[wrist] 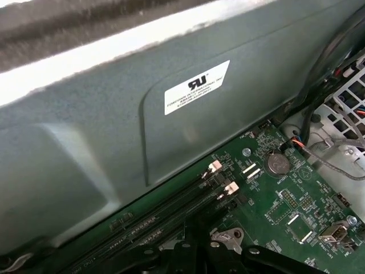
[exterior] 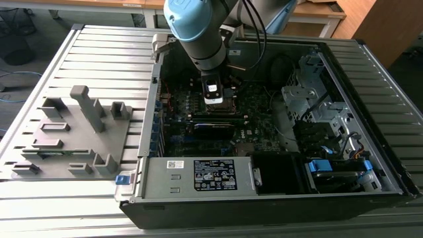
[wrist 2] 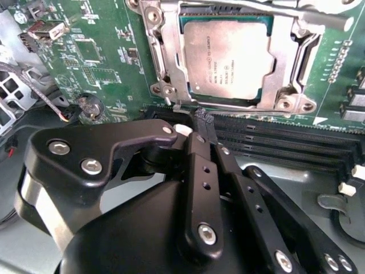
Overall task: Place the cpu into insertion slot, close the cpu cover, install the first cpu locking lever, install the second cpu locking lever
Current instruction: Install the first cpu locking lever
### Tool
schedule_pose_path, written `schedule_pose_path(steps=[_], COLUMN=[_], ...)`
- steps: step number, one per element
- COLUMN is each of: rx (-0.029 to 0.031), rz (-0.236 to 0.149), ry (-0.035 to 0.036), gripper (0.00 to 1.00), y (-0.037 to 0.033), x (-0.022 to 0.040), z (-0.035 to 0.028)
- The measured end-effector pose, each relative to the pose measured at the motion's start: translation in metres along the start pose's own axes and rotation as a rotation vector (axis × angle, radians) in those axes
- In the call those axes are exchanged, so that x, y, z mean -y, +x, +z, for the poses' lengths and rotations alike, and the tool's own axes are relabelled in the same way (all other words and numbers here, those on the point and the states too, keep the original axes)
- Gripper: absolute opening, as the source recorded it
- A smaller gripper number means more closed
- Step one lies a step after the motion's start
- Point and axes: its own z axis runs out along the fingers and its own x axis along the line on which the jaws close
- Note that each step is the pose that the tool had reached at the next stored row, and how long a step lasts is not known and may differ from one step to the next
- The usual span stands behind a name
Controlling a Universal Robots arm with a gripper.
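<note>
A robotics lab or test workshop is suggested: an opened computer case (exterior: 264,148) is laid on a ribbed metal table (exterior: 106,54) at frame centre, a grey parts fixture (exterior: 73,134) is set at left, and wooden desks (exterior: 317,15) are seen along the top edge.

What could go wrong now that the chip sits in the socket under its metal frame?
1. The end effector hangs just above the memory slots beside the socket; a small drift might strike them.
2. A lever lies across the far edge of the frame. If the frame is not fully seated on the chip, pressing could strain the socket.
</note>
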Motion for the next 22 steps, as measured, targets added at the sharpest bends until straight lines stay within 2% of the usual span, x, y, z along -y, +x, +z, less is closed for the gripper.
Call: schedule_pose_path(steps=[5,9,12,22], rx=[0.0011,0.0011,0.0011,0.0014], rz=[-0.001,-0.001,-0.001,-0.001], ry=[0.0018,0.0017,0.0013,0.0013], gripper=[0.11,0.11,0.11,0.11], y=[0.0,-0.0006,-0.0007,-0.0026], x=[-0.0001,-0.0025,-0.0027,0.0001], z=[-0.0002,-0.005,-0.0053,-0.0059])
